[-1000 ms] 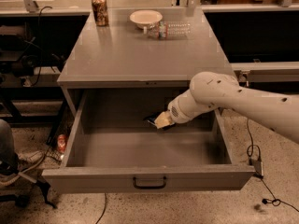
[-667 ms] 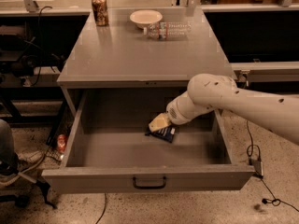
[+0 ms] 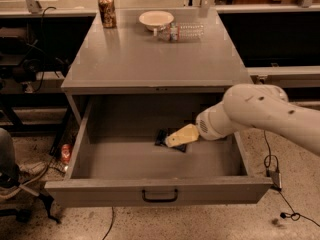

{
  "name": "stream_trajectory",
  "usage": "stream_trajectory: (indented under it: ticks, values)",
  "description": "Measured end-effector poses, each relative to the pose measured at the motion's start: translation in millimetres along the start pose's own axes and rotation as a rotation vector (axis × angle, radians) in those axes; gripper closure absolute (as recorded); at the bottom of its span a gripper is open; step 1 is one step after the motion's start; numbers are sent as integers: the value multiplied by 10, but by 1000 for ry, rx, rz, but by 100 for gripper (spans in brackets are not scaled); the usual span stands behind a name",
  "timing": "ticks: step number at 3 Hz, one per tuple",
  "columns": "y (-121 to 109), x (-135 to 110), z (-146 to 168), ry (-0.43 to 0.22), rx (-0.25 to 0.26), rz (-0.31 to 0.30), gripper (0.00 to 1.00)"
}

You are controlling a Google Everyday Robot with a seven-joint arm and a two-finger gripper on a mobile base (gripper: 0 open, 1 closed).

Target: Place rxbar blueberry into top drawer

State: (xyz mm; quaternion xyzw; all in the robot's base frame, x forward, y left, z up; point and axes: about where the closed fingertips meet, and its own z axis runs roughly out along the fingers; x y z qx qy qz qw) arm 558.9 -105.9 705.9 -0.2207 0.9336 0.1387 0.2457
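Gripper (image 3: 171, 141): low inside your top drawer (image 3: 100, 193), tip over the rxbar blueberry (image 3: 161, 136) lying just beneath it; it is open and does not clasp the bar.

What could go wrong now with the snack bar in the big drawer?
The gripper sits right on top of the flat dark navy snack bar inside the open wide grey metal drawer. When it pulls away, it might drag the bar along. The thick white robot arm reaches in over the drawer's right wall, so it may bump that wall on the way out.
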Motion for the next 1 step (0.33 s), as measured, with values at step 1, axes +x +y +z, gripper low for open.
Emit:
stream_trajectory:
  ticks: [1]
  values:
    - [-64,161,-572,-72,59,47,0]
